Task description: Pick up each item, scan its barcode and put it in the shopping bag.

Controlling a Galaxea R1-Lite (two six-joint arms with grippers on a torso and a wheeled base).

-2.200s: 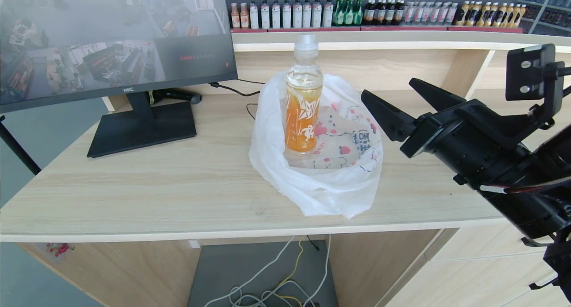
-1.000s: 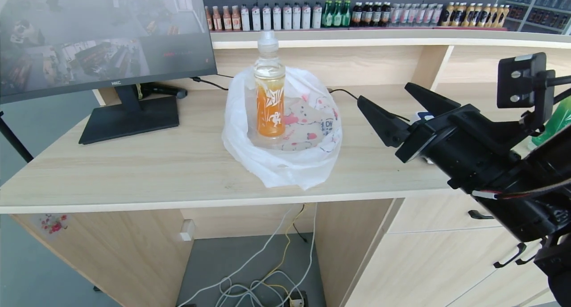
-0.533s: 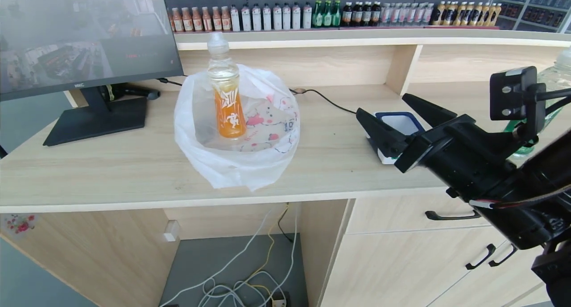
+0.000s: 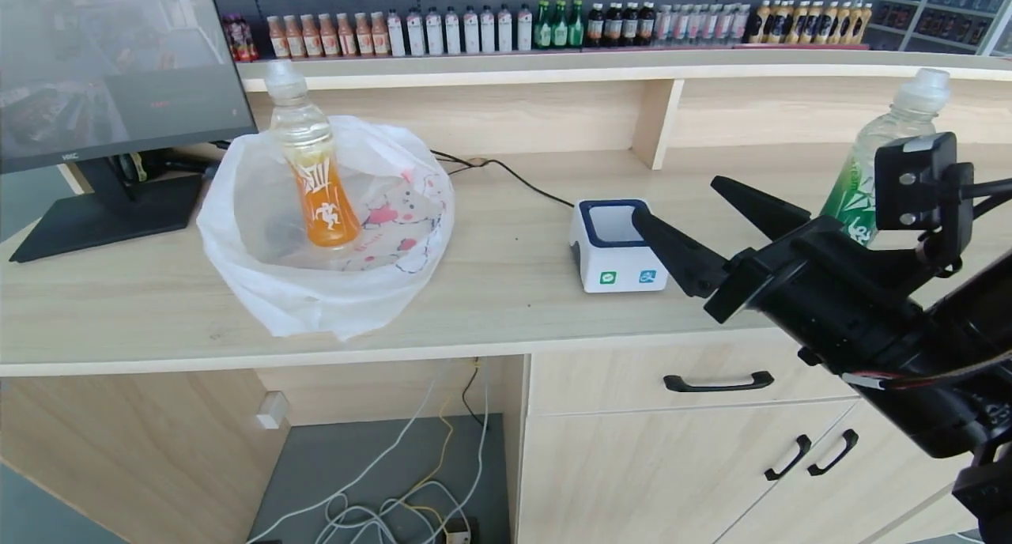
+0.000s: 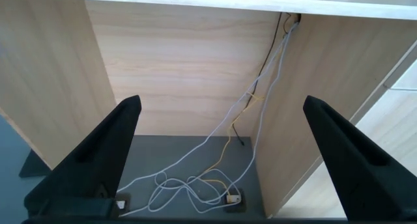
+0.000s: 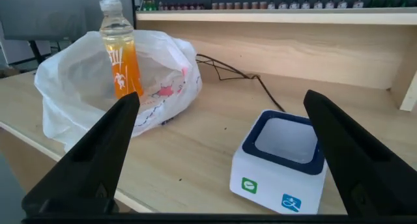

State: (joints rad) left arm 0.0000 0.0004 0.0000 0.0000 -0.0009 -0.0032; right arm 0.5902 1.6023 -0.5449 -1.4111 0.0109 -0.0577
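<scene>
So, nearest, the left gripper (image 5: 221,101) hangs wide open and empty below the counter (image 4: 474,307) edge. The right gripper (image 4: 676,198), also spread wide with nothing in it, hovers just right of the scanner (image 4: 613,243). Farther left, the orange bottle (image 4: 320,196) stands inside the shopping bag (image 4: 316,303) (one item done, I judge). The green bottle (image 4: 858,176), far right, is not yet scanned or bagged.

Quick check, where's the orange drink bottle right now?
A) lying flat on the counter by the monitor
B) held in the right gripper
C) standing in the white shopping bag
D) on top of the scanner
C: the orange drink bottle stands upright inside the white shopping bag, while the right gripper is open with nothing between its fingers.
</scene>
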